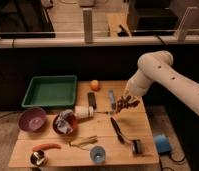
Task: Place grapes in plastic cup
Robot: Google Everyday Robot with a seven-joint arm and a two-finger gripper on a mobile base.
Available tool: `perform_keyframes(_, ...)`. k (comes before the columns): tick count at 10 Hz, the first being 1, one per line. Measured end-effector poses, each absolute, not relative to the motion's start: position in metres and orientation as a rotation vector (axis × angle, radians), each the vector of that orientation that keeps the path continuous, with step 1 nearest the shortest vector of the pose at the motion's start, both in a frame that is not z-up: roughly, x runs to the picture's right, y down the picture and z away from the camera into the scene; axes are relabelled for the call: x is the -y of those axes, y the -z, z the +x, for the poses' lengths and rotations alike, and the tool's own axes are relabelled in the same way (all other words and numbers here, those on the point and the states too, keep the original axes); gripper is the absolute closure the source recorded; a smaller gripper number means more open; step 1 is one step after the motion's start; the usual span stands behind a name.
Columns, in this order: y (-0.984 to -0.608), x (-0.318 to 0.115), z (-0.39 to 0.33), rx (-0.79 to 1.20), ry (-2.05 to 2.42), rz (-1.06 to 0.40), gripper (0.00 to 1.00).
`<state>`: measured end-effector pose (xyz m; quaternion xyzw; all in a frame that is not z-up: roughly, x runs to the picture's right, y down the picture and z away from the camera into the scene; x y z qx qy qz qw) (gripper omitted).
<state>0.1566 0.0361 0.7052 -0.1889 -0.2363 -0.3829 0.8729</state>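
Note:
My gripper (127, 102) hangs over the right part of the wooden table (138, 120), at the end of the white arm (158, 75). It is shut on the grapes (125, 104), a dark reddish-brown bunch held above the tabletop. The plastic cup (98, 154), small and light blue, stands near the table's front edge, well below and left of the gripper.
A green tray (50, 91) lies at the back left, an orange (95, 85) behind the centre. A purple bowl (32, 119), a red bowl with crumpled wrap (65, 123), a white cup on its side (83, 111), a black brush (124, 136), a blue sponge (161, 143) also show.

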Motion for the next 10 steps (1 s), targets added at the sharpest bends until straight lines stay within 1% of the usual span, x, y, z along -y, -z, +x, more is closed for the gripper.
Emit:
perform_keyframes(2, -0.674, -0.031, 0.161, 0.587, 0.812, -0.33, 0.97)
perform_keyframes(4, -0.65, -0.032, 0.163, 0.657, 0.828, -0.294, 0.97)
perform_keyframes(5, -0.63, -0.037, 0.163, 0.692, 0.875, -0.29, 0.97)
perform_keyframes(7, -0.611, -0.052, 0.151, 0.771, 1.033, -0.32, 0.97)
perform_keyframes(10, -0.59, -0.087, 0.12, 0.951, 1.365, -0.393, 0.97)
